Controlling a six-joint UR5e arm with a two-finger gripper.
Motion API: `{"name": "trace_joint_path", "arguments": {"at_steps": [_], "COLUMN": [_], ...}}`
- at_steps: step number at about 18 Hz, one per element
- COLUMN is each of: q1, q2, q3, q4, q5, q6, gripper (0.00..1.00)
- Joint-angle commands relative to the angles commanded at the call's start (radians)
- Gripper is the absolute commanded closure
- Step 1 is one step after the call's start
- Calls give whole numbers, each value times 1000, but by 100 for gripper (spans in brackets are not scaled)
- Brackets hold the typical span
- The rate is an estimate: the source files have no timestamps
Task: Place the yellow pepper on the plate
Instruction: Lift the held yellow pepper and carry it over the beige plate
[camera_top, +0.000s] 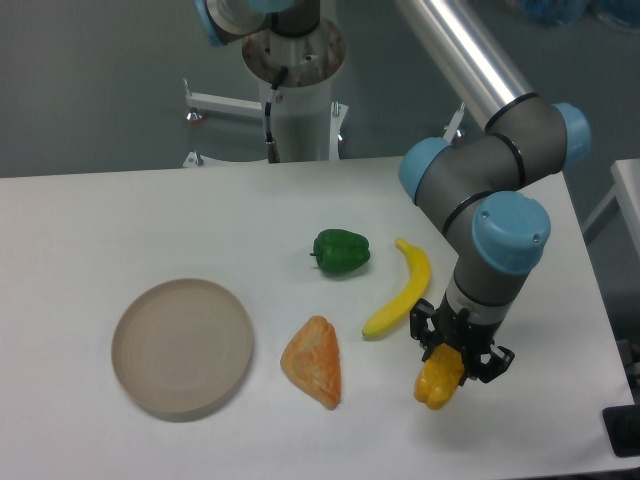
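I start with the table (90, 215): white top, and most objects on it sit in the near half. The plate (182, 347) lies at the near left, flat, nothing on it. The arm comes in from the upper right and ends over the near right edge, well apart from the plate.

The gripper (447, 368) points straight down with its fingers closed on the yellow pepper (438, 381), which sticks out below them. The pepper is lifted clear of the table.

Risks, as I judge them:
- The direct line to the plate crosses the orange wedge (314, 362). A low carry would strike it and could push it into the plate.
- The banana (402, 289) lies well below the gripper. A sideways move at this height would pass above it.
- The grip appears to be on the upper part of a smooth, rounded toy. A fast swing could let it slip or rotate out.
- The green pepper (341, 251) is farther back, off the path; low concern.
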Motion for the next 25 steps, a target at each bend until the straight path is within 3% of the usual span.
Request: {"name": "trace_joint_path", "arguments": {"at_steps": [6, 11, 12, 15, 25], "q1": [-17, -34, -60, -119, -320], "q2": [21, 145, 179, 222, 255], "q3": [-23, -188, -225, -247, -308], "q4": [-15, -32, -31, -37, -14], "q5": [-2, -40, -40, -34, -14], "q6": [-27, -176, -251, -449, -771], "gripper": [49, 49, 49, 49, 49]}}
